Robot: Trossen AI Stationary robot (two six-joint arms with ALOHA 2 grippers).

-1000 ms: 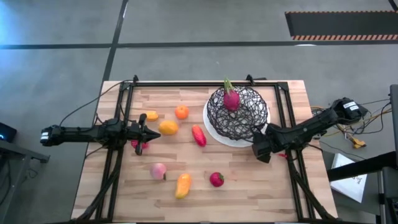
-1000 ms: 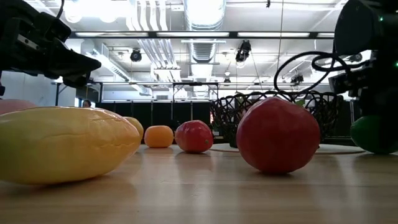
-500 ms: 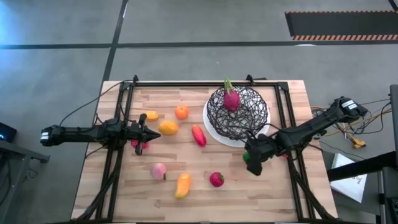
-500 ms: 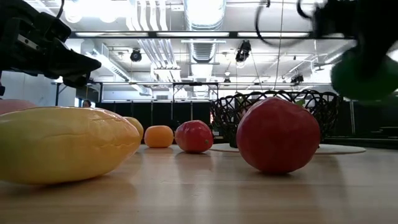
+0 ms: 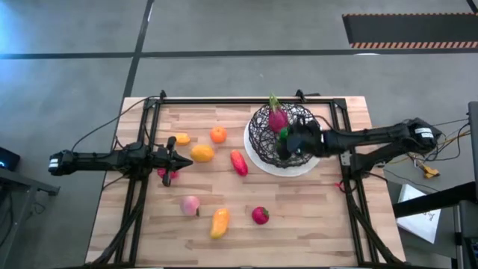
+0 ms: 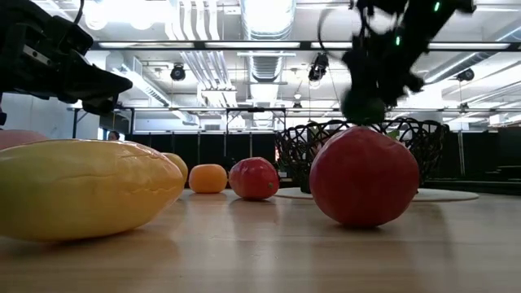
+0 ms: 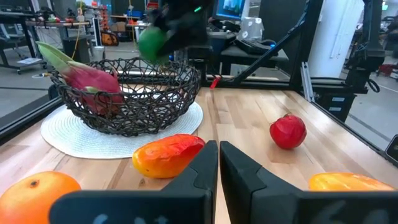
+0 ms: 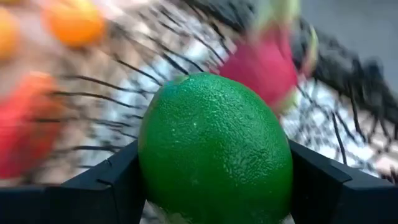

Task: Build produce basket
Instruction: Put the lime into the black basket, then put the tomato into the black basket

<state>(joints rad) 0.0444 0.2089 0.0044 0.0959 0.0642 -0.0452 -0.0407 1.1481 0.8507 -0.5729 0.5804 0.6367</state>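
Round black irregular wire-mesh basket point(image 5: 284, 136) on a white woven round plate base point(image 7: 74, 134), toward the tabletop's far right. Pink dragon fruit with green tips point(image 5: 278, 117) inside it. Dimpled green round fruit point(image 8: 214, 152) between the black fingers of the right gripper point(image 5: 291, 142). Pale striped butcher-block wooden tabletop point(image 5: 224, 187). On it: orange round fruit point(image 5: 217, 134), yellow-orange oval fruit point(image 5: 202, 153), red-orange long piece point(image 5: 238, 162), pale pink round fruit point(image 5: 190, 205), yellow-orange long fruit point(image 5: 219, 222), red round fruit point(image 5: 260, 215). Black left gripper point(image 5: 173, 161) near the left edge.

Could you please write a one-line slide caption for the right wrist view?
Right hand grips a green fruit above the wire basket holding a dragon fruit.
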